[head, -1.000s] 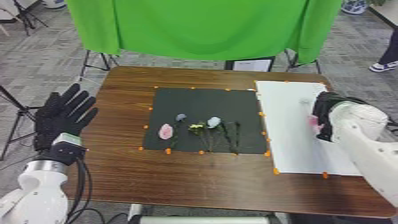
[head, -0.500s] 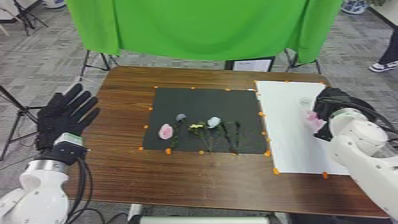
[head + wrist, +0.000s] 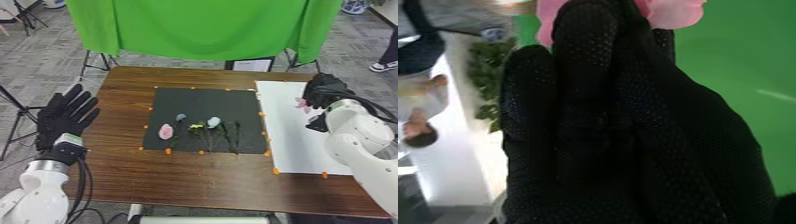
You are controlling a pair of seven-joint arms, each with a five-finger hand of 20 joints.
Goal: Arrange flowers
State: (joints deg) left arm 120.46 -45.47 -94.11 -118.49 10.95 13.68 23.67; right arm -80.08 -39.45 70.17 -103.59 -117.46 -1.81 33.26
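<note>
- Pink-petalled flower (image 3: 302, 103), right of centre in the upper half, pinched in my black-gloved right hand (image 3: 323, 90) over the smooth white rectangular sheet (image 3: 298, 150); I see the fingers pressed together.
- My left wrist bears a small pale label (image 3: 70, 138), too small for me to read.
- My black-gloved left hand (image 3: 64, 117), at the left, has straight, slightly spread fingers.
- Pale pink bloom (image 3: 166, 131), whitish bloom (image 3: 214, 121) and thin green stems (image 3: 233, 137) lie mid-frame on the matte black mat (image 3: 222, 102).

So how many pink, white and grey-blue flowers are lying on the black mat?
Pink oval flower: 1
Pale white rounded flower: 1
Small grey-blue flower: 1
Total on the flat black rectangular mat: 3
</note>
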